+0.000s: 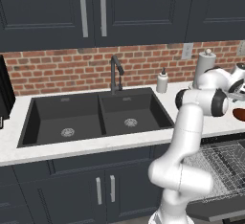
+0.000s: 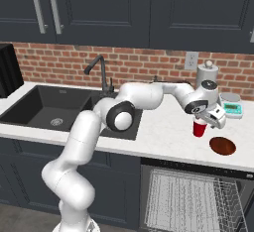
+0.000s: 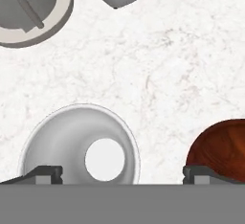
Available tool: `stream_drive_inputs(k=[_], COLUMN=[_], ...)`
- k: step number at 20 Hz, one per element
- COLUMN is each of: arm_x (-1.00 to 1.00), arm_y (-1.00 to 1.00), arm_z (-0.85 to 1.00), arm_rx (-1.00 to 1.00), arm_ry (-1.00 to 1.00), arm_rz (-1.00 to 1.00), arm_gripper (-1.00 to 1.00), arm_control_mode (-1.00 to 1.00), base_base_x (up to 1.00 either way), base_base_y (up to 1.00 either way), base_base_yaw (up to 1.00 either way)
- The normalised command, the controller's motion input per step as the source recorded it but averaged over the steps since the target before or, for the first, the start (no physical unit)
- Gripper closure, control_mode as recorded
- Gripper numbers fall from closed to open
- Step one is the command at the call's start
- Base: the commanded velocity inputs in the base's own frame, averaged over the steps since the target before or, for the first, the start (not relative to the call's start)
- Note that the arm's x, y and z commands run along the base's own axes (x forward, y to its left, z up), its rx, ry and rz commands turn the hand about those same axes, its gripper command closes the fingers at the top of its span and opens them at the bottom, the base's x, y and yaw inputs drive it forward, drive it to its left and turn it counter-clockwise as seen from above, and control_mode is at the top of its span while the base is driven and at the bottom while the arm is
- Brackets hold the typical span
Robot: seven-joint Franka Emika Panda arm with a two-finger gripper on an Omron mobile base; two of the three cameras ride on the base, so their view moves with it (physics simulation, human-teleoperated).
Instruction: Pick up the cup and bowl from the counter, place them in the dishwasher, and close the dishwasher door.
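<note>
On counter (image 2: 163,127), red white-lined cup (image 2: 199,128)

Counter (image 1: 143,139): white stone, runs along the brick wall.
Sink (image 1: 95,117): black, two basins, set into the counter; dark faucet (image 1: 115,72) behind it.
Soap bottle (image 1: 162,82): white, upright, right of the faucet.
Paper towel roll (image 1: 205,67): upright near the wall, partly behind the arm.
Bowl (image 1: 239,114): reddish-brown, at the right edge, cut off.
Dishwasher (image 1: 225,170): open, wire rack visible.
</note>
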Motion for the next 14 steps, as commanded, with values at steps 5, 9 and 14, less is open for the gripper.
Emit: stream_drive_inputs(k=[5, 9, 14], arm_x=[0.01, -0.23, -0.12], arm_y=[-0.12, 0.01, 0.24], arm_z=[-0.03, -0.29, -0.52], arm_rx=[0.02, 0.0, 0.0], arm_ry=[0.08, 0.08, 0.1], arm_rz=[-0.08, -0.09, -0.12], arm_gripper=[-1.0, -1.0, 1.0], arm_control_mode=[-1.0, -1.0, -1.0], base_base_x=[0.0, 0.0, 0.0], base_base_y=[0.0, 0.0, 0.0], base_base_yaw=[0.0, 0.0, 0.0])
